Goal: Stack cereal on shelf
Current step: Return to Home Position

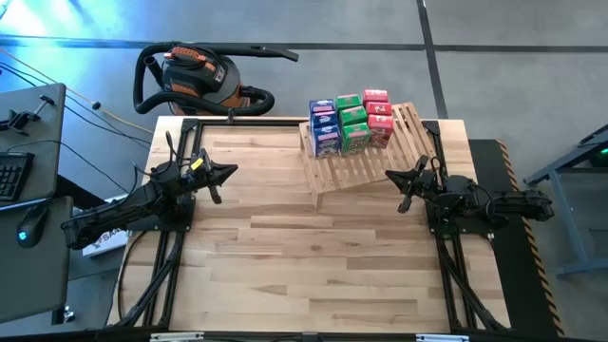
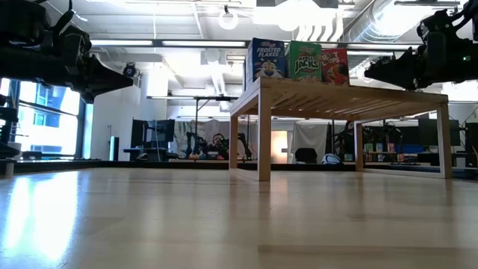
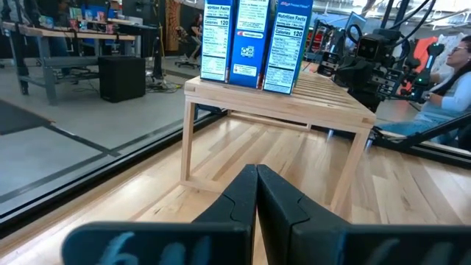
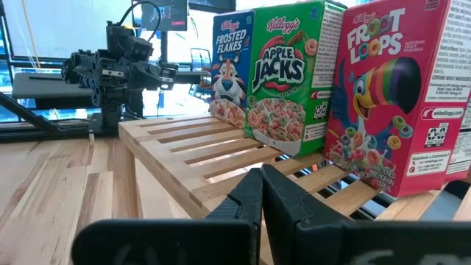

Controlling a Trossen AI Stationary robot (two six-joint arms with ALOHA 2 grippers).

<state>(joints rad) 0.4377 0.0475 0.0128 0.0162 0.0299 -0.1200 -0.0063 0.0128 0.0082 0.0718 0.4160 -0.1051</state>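
The cereal boxes [image 1: 351, 123] stand upright on their bottoms in blue, green and red rows at the far end of the shelf [image 1: 366, 157], a light wooden slatted rack standing on legs on the table. In the right wrist view the blue box [image 4: 230, 70], green box [image 4: 283, 77] and red box [image 4: 394, 96] stand side by side. My left gripper [image 1: 231, 173] is shut and hovers left of the shelf. My right gripper [image 1: 389, 175] is shut and hovers by the shelf's near right corner. Neither touches anything.
The plank tabletop [image 1: 313, 266] stretches bare toward its near edge. A black and orange shop vacuum [image 1: 195, 78] stands on the floor beyond the far left corner. A desk with keyboard and mouse [image 1: 24, 180] is off the table's left side. A person [image 3: 452, 66] shows behind the right arm.
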